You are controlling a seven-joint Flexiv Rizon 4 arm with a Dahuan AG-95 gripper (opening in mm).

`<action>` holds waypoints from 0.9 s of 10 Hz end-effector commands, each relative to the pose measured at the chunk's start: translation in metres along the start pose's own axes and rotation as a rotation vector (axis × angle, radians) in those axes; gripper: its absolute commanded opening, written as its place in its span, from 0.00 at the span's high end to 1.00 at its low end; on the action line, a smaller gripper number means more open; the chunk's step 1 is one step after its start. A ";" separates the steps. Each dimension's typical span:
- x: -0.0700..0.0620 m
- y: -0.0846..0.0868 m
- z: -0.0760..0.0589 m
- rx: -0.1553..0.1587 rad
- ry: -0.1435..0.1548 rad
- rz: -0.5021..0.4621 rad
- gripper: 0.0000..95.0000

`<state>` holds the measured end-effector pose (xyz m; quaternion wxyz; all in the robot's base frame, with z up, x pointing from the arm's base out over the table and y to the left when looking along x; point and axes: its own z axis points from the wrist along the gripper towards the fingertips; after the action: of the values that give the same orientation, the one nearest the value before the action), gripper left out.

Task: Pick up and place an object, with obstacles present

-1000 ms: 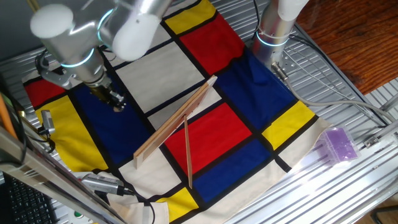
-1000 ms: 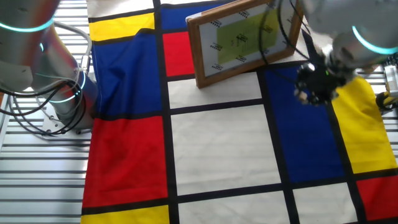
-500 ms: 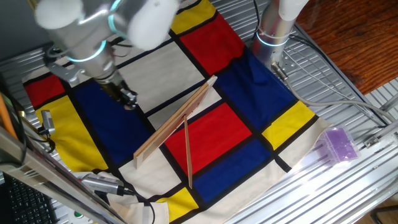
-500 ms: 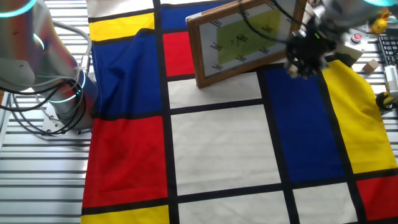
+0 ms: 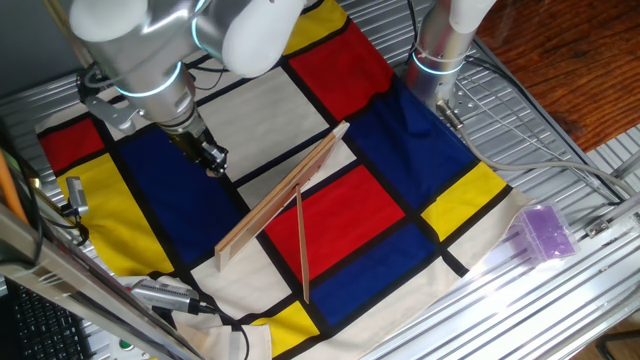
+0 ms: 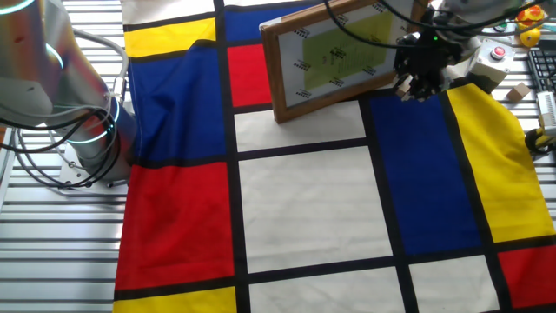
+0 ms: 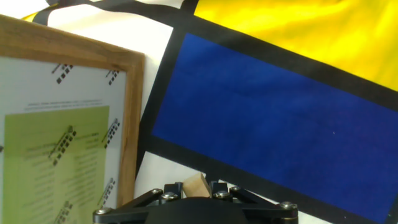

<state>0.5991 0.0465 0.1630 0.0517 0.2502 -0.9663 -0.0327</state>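
Gripper: black metal gripper [image 5: 213,160] hangs above the blue patch, pinching the cube.
Cube: small tan wooden cube [image 7: 195,185], held between the fingers, well above the cloth.
Wide plank: framed wooden panel [image 6: 339,54] with a pale green printed sheet, leaning on edge just beside the gripper.
Narrow strip: thin wooden slat [image 5: 301,245], on edge.
Cloth: soft colour-block cloth [image 6: 304,209], slightly creased.

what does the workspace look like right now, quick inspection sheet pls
surface: colour-block cloth over a ribbed metal table.
job's things: small wooden cube between the gripper fingers; wide framed plank and thin strip standing on edge.
clutter: purple box at the cloth's edge.
gripper: shut on the cube, beside the plank.
cables: grey cables along the table.
surroundings: second arm's base.
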 end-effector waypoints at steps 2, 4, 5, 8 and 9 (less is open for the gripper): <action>0.003 0.001 0.000 0.014 -0.021 0.011 1.00; 0.003 0.001 0.000 0.019 -0.022 0.034 1.00; 0.003 0.001 0.000 0.019 -0.022 0.046 1.00; 0.003 0.001 0.000 0.015 -0.040 0.046 1.00; 0.003 0.001 0.000 0.011 -0.041 0.051 1.00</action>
<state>0.5937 0.0446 0.1634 0.0269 0.2270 -0.9730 -0.0311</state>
